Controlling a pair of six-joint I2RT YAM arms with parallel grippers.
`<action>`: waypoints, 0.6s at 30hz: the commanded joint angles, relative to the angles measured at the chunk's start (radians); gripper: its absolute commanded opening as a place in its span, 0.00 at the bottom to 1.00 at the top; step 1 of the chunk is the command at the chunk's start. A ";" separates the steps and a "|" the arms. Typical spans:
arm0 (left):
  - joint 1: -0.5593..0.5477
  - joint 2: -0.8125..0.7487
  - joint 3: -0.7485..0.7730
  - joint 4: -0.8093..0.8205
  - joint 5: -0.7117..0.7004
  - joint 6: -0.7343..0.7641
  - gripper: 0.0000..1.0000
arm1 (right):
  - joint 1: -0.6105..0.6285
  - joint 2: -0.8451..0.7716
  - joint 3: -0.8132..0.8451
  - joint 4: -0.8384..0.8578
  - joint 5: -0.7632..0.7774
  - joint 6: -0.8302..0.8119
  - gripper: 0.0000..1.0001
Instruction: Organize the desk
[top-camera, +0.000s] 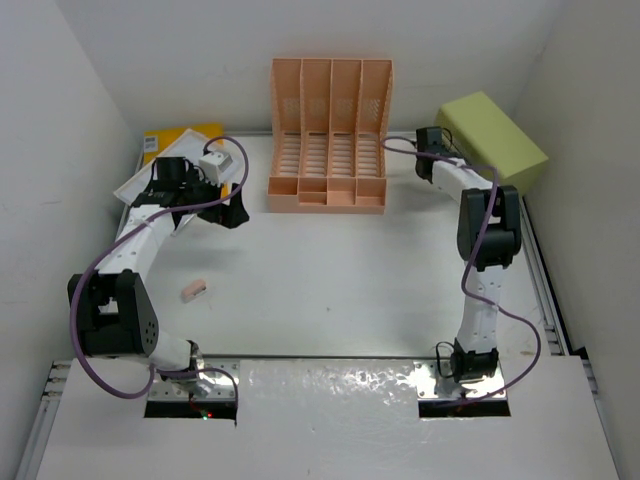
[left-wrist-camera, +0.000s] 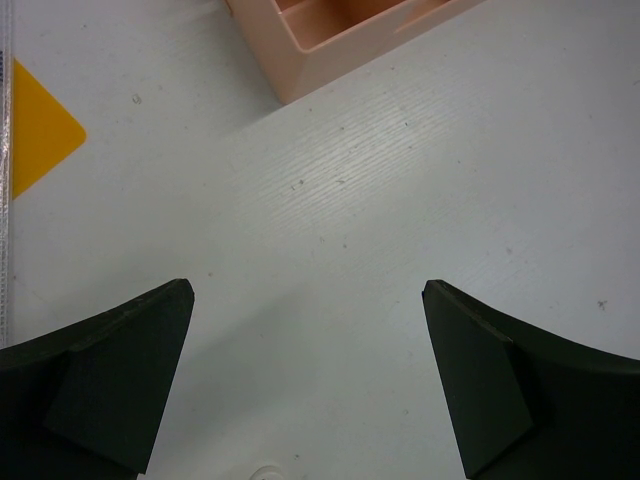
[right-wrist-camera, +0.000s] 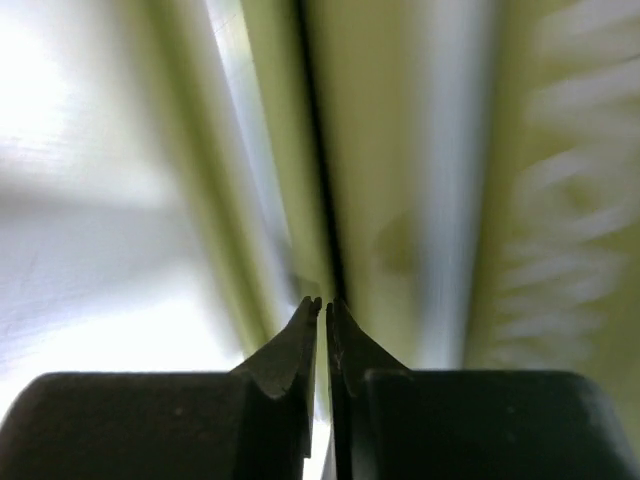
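Observation:
The desk is a wide white tabletop with metal rails along its edges. My left gripper hangs well above its back left part, beside the peach rack's left corner. In the left wrist view this gripper is open wide, and only bare desk lies between its fingers. My right gripper is at the back right, against the lime-green box. In the blurred right wrist view its jaws are shut with a hairline slit, tips at a dark seam in the green box's face. I see nothing held.
A peach slotted file rack stands at the back centre; its corner shows in the left wrist view. A yellow folder with white sheets lies at the back left, its corner near my left fingers. A small pink eraser lies front left.

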 joint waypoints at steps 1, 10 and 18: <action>0.007 -0.013 0.043 0.008 0.010 0.010 1.00 | 0.053 -0.107 -0.110 0.142 -0.015 -0.063 0.10; 0.007 0.000 0.047 -0.015 0.030 0.030 1.00 | 0.068 -0.087 -0.167 0.245 0.087 -0.113 0.38; 0.009 0.009 0.060 -0.044 0.047 0.047 1.00 | 0.070 -0.033 -0.214 0.444 0.222 -0.233 0.51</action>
